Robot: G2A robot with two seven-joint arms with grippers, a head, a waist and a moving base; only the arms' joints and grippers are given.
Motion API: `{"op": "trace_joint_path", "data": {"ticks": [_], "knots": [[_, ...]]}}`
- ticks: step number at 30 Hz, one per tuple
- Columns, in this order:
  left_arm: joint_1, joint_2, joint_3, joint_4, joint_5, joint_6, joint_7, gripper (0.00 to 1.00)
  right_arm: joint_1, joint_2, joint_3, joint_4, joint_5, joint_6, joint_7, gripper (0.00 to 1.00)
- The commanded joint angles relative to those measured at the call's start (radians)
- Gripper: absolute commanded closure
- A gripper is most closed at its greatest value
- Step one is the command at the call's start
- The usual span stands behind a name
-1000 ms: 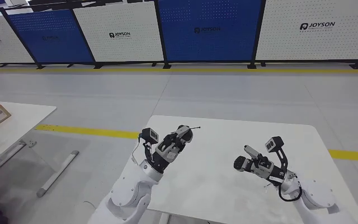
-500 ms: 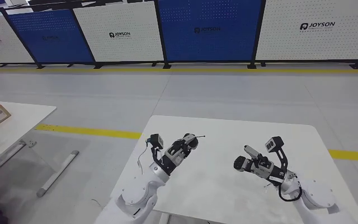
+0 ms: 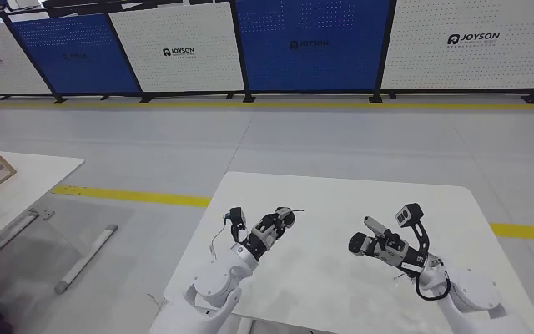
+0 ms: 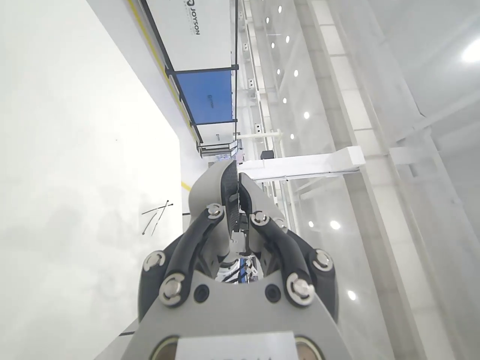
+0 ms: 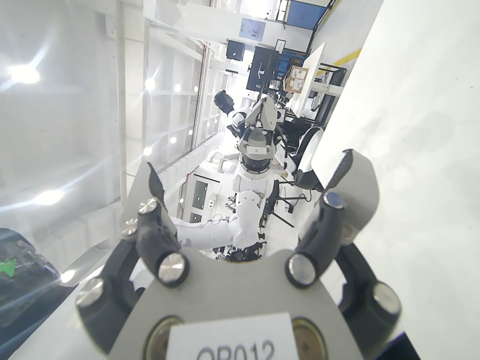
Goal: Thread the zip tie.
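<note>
My left gripper hovers over the left half of the white table, shut on a thin black zip tie that sticks out from its tip toward the right. In the left wrist view the fingers are pressed together, and thin black strands show beside them against the tabletop. My right gripper sits above the right half of the table, pointing at the left arm. It is open with nothing between its fingers. The left gripper shows farther off in that view.
Blue and white pegboard panels stand across the floor beyond the table. A second white table is off to the left, past a yellow floor line. Bare tabletop lies between the two arms.
My left arm has sunk lower and drawn in toward the near side, carrying the zip tie with it. The right arm has not moved.
</note>
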Motion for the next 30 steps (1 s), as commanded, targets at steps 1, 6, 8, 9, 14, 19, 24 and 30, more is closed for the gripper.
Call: {"op": "trace_joint_path", "data": {"ticks": [1, 6, 8, 9, 14, 19, 24, 30], "knots": [[0.0, 0.0, 0.0, 0.0, 0.0, 0.0, 0.0, 1.0, 0.0, 0.0, 0.0, 0.0, 0.0, 0.0, 0.0, 0.0], [-0.008, -0.001, 0.005, -0.021, 0.014, -0.015, -0.003, 1.0, 0.0, 0.0, 0.0, 0.0, 0.0, 0.0, 0.0, 0.0], [-0.008, -0.002, -0.007, -0.054, 0.005, -0.038, 0.01, 1.0, 0.0, 0.0, 0.0, 0.0, 0.0, 0.0, 0.0, 0.0], [-0.008, -0.003, -0.02, -0.081, -0.005, -0.051, 0.02, 1.0, 0.0, 0.0, 0.0, 0.0, 0.0, 0.0, 0.0, 0.0], [0.006, -0.001, -0.09, -0.225, -0.059, -0.091, 0.029, 1.0, 0.0, 0.0, 0.0, 0.0, 0.0, 0.0, 0.0, 0.0], [0.046, 0.003, -0.161, -0.345, -0.119, -0.096, -0.007, 1.0, 0.0, 0.0, 0.0, 0.0, 0.0, 0.0, 0.0, 0.0], [0.067, 0.003, -0.173, -0.35, -0.122, -0.089, -0.028, 1.0, 0.0, 0.0, 0.0, 0.0, 0.0, 0.0, 0.0, 0.0], [0.043, 0.002, -0.116, -0.246, -0.009, -0.02, -0.033, 1.0, 0.0, 0.0, 0.0, 0.0, 0.0, 0.0, 0.0, 0.0]]}}
